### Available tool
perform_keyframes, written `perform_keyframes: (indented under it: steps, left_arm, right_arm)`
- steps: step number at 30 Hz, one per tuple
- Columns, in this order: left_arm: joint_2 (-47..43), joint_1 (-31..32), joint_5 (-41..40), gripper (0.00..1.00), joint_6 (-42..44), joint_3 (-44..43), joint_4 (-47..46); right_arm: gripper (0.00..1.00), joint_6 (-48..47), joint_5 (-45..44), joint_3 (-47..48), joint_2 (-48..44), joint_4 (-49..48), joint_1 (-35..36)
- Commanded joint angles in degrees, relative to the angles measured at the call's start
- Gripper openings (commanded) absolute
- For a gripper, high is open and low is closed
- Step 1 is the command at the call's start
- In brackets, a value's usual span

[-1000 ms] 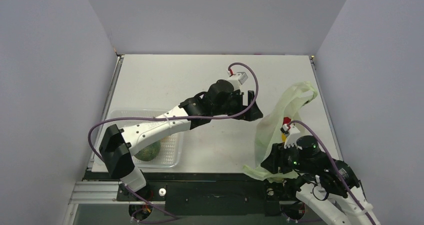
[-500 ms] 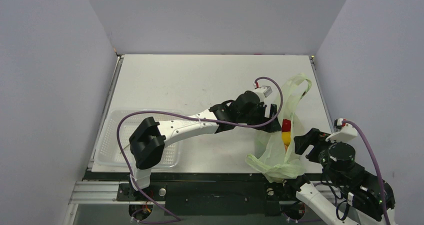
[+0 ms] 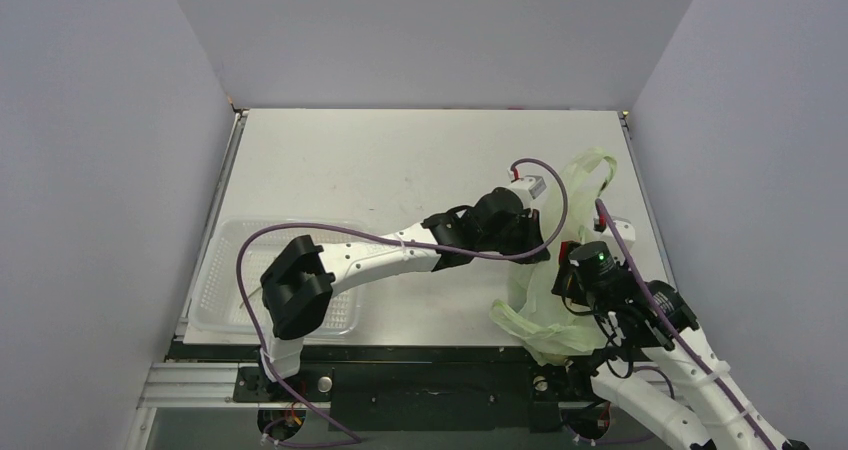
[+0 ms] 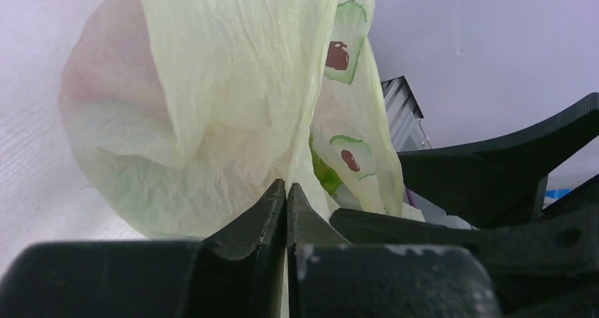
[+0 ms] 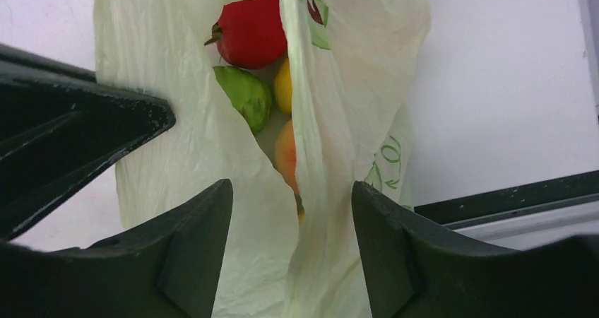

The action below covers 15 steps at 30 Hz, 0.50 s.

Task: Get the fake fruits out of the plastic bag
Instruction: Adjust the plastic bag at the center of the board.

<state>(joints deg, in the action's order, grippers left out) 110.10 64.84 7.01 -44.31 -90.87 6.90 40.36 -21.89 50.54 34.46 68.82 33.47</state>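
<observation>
The plastic bag (image 3: 533, 322) lies crumpled at the table's right front, pale yellow-green, with its handle loops (image 3: 598, 163) towards the back. My left gripper (image 4: 286, 185) is shut on a fold of the bag's film at its left side (image 3: 541, 253). My right gripper (image 5: 291, 187) is open, and its fingers (image 5: 201, 212) straddle the bag's near folds. In the right wrist view, through the bag's mouth, I see fake fruits inside: a red one (image 5: 251, 28), a green one (image 5: 246, 95), a yellow one (image 5: 282, 85) and an orange one (image 5: 284, 152).
A clear latticed basket (image 3: 225, 270) stands at the front left, partly under my left arm's elbow (image 3: 295, 288). The table's right edge (image 3: 650, 220) runs close beside the bag. Grey walls enclose the table on three sides.
My left gripper has gone from open to shut on the bag's edge. My right arm has swung in from the right, up to the bag's near side.
</observation>
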Motion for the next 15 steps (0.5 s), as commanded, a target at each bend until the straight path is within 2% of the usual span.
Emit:
perform_keyframes:
  steps: [1, 2, 4, 10, 15]
  left_arm:
    - [-6.1, 0.0, -7.3, 0.0, -0.9, 1.8, 1.2]
    - [-8.3, -0.1, -9.5, 0.0, -1.8, 4.1, 1.6]
    - [-12.1, -0.5, -14.0, 0.0, -3.0, 8.7, 1.2]
    - [-22.7, -3.0, -20.5, 0.0, -5.8, 21.4, 0.7]
    - [-25.3, -5.1, -17.5, 0.0, -6.5, 27.5, -0.5]
  right_arm:
    - [0.41, 5.7, -7.8, 0.7, 0.4, 0.0, 0.2]
    - [0.1, 8.1, -9.7, 0.9, -1.1, 1.5, 0.2]
    - [0.0, 10.5, -14.3, 2.4, -3.4, 3.1, -0.4]
    - [0.0, 17.0, -31.8, 12.1, -5.7, 12.0, -1.1]
    - [0.0, 18.6, -40.9, 19.3, -6.3, 15.8, -0.4]
